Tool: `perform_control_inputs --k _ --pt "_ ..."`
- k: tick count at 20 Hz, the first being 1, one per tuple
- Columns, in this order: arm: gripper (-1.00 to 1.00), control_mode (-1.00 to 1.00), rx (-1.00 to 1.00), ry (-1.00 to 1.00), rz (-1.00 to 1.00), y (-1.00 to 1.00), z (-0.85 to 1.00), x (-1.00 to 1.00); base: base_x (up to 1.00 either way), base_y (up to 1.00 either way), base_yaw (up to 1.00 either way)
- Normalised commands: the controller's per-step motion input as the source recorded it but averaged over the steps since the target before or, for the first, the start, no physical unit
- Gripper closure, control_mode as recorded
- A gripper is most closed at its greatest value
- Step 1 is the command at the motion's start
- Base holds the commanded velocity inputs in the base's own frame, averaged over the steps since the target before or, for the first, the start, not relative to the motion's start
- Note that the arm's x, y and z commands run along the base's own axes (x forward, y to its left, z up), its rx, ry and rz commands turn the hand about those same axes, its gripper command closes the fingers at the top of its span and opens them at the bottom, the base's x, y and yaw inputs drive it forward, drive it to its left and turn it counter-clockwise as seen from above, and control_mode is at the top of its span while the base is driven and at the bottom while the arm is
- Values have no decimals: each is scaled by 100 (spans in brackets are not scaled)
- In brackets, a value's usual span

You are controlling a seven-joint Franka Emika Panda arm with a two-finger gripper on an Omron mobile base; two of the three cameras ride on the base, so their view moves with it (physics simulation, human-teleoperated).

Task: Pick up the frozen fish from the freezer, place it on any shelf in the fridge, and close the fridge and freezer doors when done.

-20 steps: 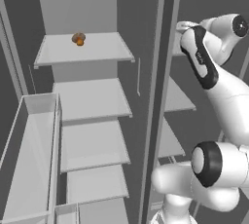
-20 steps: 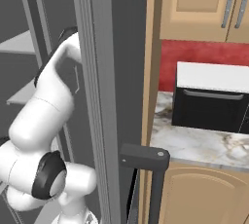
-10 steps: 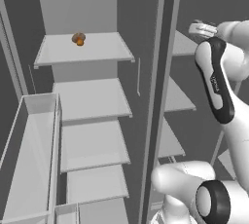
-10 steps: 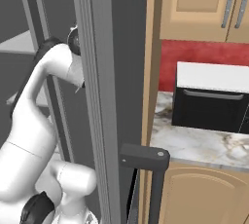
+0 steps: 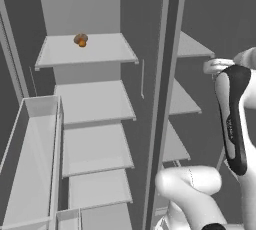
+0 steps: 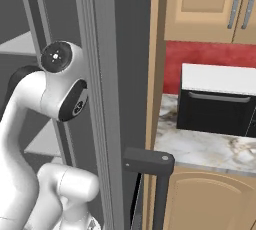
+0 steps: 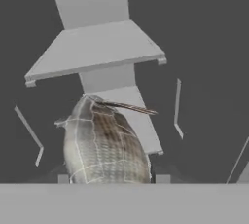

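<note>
The frozen fish (image 7: 104,145), silvery-grey and scaled with a thin fin spine, stands close in the hand view, rising between the jaws of my gripper (image 7: 113,179). It hangs in the air in front of the freezer's short pale shelves (image 7: 97,47), touching none of them, so the gripper is shut on it. In the left base view my arm (image 5: 232,119) stands upright before the freezer (image 5: 187,99), the narrow right half. The fridge (image 5: 90,104) to its left is open, with wide shelves (image 5: 87,53). The freezer door (image 6: 100,99) stands open.
A small orange-brown lump (image 5: 81,39) sits on the fridge's top shelf. The open fridge door's bin (image 5: 35,159) juts out at lower left. Right of the freezer door are its bar handle (image 6: 150,161), a marble counter (image 6: 200,146) and a black oven (image 6: 215,109).
My arm has drawn back from the freezer shelves, its forearm swinging down and to the right in the left base view. The shelves and the orange lump have not moved.
</note>
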Motion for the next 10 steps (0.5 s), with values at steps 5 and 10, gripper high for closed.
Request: perform_control_inputs --k 5,10 --pt "100 -100 -2 32 2 1 -78 -33 0 0 0" --pt "100 -100 0 10 2 4 -14 -13 0 0 0"
